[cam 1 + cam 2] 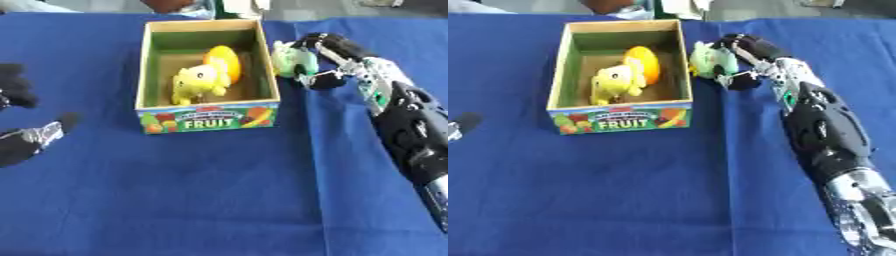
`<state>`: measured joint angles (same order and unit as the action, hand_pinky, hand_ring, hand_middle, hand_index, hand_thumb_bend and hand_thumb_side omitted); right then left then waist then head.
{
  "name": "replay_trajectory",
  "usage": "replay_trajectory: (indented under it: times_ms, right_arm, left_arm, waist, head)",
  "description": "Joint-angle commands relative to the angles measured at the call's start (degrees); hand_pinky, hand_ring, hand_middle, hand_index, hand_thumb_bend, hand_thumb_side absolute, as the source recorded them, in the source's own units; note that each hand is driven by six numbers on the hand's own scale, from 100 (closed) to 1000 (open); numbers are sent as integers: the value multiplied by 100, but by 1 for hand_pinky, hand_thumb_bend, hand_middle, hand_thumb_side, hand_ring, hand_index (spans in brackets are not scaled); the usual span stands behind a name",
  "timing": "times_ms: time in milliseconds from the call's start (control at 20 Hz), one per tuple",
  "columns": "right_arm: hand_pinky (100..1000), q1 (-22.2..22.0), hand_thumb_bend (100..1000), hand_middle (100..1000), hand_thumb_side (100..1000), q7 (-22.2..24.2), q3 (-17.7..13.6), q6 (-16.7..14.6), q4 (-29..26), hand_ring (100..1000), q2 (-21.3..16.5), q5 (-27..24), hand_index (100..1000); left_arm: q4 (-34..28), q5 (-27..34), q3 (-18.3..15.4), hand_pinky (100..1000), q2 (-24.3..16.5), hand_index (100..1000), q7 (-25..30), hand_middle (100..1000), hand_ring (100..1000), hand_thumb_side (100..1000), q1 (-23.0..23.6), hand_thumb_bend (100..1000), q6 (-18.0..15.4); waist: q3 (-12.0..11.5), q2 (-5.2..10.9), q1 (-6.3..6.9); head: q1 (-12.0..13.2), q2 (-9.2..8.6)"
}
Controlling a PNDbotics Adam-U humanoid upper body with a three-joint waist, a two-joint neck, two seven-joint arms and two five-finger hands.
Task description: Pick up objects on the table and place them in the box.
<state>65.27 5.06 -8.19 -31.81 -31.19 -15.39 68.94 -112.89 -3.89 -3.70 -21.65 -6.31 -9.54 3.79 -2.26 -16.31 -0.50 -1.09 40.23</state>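
Right hand (319, 60) fingers curled, grasping pale green toy (290, 61) just beside box (208, 119) wall. Yellow toy (197, 82), orange object (224, 61) inside. Left hand (22, 137) relaxed open at left edge of blue desk (201, 200).

black forearm (824, 130), silver joints, black fingers (741, 42)

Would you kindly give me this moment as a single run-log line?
right hand: shut on pale green toy, beside box | in box: yellow toy, orange object | left hand: idle, left edge
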Motion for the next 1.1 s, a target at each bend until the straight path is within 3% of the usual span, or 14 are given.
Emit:
replay_trajectory:
  times_ms: [50,350,600,1100]
  right_arm:
    - [430,28,100,353,157,-165,-10,77,-73,695,10,120,457]
    - [345,18,100,158,118,-685,-41,163,-147,612,13,83,189]
    - [286,11,100,100,114,-1169,-76,214,-237,564,8,-15,136]
    - [217,10,100,100,148,-1922,-21,233,-159,509,11,-242,100]
  left_arm:
    - [-88,-16,-26,555,-64,709,11,522,511,100,-53,793,-9]
    - [-81,-20,-34,555,-57,708,3,522,511,100,-42,791,-8]
    - [-80,-19,-39,555,-55,707,-5,522,510,100,-36,790,-6]
    - [-85,-17,-45,556,-54,706,-9,521,510,100,-27,790,-7]
  waist:
    - [-10,76,17]
    - [-1,83,18]
    - [4,88,17]
    - [15,96,26]
  head:
    - [1,-43]
    - [15,-43]
    - [22,-36]
    - [12,-16]
